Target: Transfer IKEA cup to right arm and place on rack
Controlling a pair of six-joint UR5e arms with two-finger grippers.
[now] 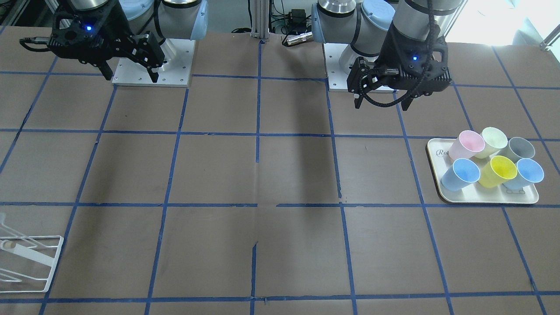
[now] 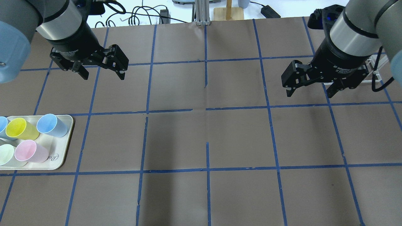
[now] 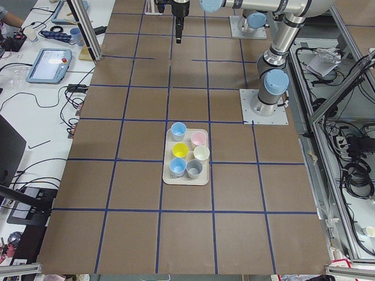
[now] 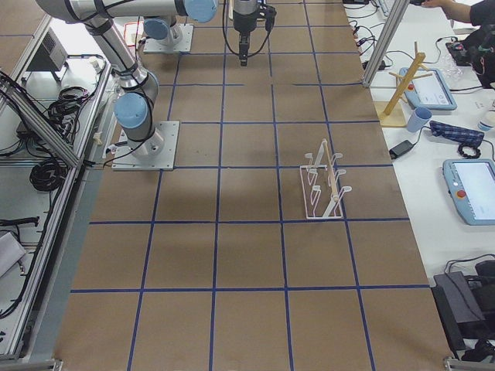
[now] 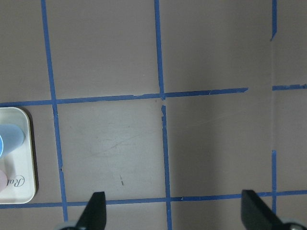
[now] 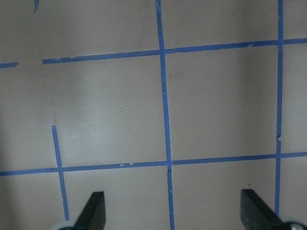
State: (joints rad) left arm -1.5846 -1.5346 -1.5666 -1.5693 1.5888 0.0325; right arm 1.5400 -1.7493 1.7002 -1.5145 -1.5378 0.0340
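Observation:
The IKEA cup [image 1: 518, 149] is pale grey and stands upright on the cream tray [image 1: 490, 199] among several coloured cups; it also shows in the exterior left view [image 3: 194, 168]. It is out of frame in the overhead view. My left gripper [image 1: 380, 105] hangs open and empty above the table, apart from the tray [image 2: 59, 157], and shows overhead [image 2: 103, 77]. My right gripper [image 2: 309, 94] is open and empty above bare table. The white wire rack [image 4: 323, 182] stands on the right arm's side, at the table's edge in the front view [image 1: 26, 258].
On the tray are two blue cups [image 1: 459, 174], a yellow cup [image 1: 496, 170], a pink cup [image 1: 466, 144] and a pale green cup [image 1: 492, 141]. The left wrist view shows the tray's corner [image 5: 19, 191]. Brown table paper carries a blue tape grid.

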